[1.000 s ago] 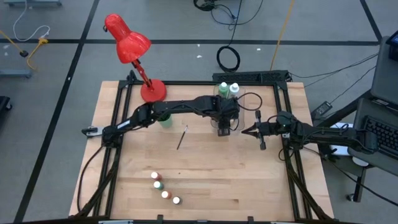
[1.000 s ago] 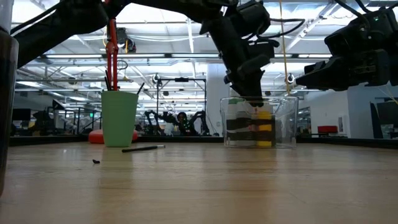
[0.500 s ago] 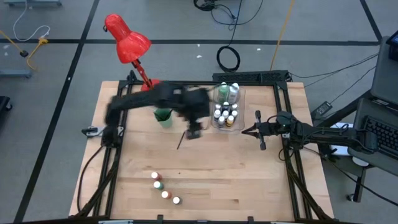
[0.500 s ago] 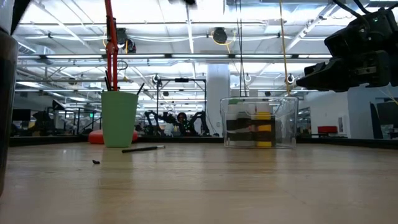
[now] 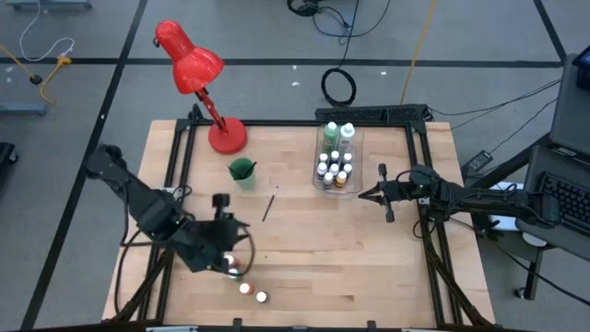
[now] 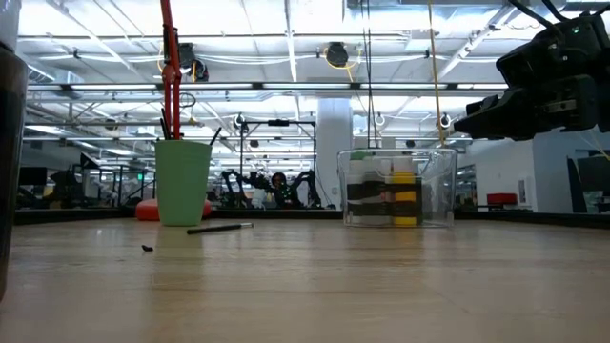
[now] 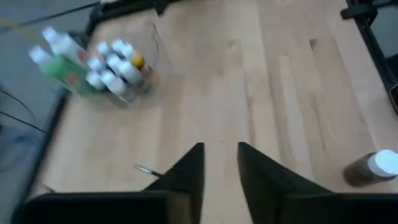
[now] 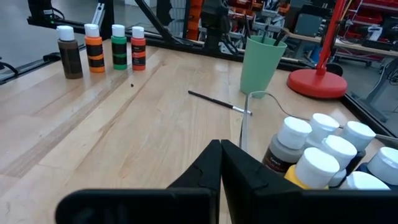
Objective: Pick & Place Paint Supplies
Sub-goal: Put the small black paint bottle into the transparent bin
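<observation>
My left gripper [image 5: 227,253] hangs open and empty over the table's near left, right by a row of small white-capped paint bottles [image 5: 246,289] that stand on their bases. One of them shows beside its fingers in the left wrist view [image 7: 373,169]. The brown, orange, green and red ones show in the right wrist view [image 8: 102,48]. More paint bottles, among them a large green and a large white one, stand in the clear bin [image 5: 336,162]. A thin paintbrush [image 5: 270,204] lies flat on the table. My right gripper [image 5: 362,195] is shut and empty, just right of the bin.
A green cup [image 5: 242,171] holding brushes stands left of the bin, and it also shows in the low view [image 6: 183,181]. A red desk lamp [image 5: 201,78] stands at the far left. Bare wood lies across the table's middle and near right.
My left arm has swung away from the bin, up and out of the low view, toward the table's near left edge. Its gripper now sits by the row of small bottles. The bin and its bottles have stayed in place.
</observation>
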Robot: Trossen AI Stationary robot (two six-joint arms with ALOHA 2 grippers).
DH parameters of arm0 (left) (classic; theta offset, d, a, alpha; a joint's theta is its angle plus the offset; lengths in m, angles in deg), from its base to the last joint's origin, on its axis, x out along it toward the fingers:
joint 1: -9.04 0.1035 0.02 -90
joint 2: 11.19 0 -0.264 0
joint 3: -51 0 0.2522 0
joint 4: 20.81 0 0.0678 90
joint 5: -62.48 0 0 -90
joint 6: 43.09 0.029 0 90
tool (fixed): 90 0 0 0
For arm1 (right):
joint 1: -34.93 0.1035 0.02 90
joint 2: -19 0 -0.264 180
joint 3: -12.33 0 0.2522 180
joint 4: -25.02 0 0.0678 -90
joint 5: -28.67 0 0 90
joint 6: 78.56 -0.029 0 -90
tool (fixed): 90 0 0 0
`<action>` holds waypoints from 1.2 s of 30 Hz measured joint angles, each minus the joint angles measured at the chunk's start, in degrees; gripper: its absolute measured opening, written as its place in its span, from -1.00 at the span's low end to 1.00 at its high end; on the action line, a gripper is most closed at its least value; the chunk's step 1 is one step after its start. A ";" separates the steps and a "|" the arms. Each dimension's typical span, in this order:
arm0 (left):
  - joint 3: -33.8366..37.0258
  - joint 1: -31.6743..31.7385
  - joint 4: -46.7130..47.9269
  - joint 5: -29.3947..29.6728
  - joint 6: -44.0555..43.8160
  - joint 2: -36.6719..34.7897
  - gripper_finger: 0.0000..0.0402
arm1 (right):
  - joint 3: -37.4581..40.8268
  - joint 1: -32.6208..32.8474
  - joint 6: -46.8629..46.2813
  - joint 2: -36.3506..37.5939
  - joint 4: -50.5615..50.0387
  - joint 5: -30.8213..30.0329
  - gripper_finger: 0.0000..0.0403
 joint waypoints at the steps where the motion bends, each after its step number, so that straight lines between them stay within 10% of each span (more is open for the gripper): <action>1: 4.96 -0.95 -3.48 0.27 -2.09 -2.10 -0.59 | 0.00 0.01 0.00 0.00 0.10 -0.01 -0.98; 6: 25.75 -4.27 -23.39 0.33 -5.04 -11.35 -0.96 | 0.00 0.02 -0.02 0.00 0.84 0.00 -0.98; 19: 55.39 -3.29 -51.00 8.10 -2.17 -23.71 -0.97 | 0.00 0.01 0.01 0.00 2.19 -0.19 -0.98; 36: 73.85 8.44 -71.28 -4.67 5.94 -45.84 -0.99 | 0.00 0.00 0.02 0.00 2.98 -0.20 -0.98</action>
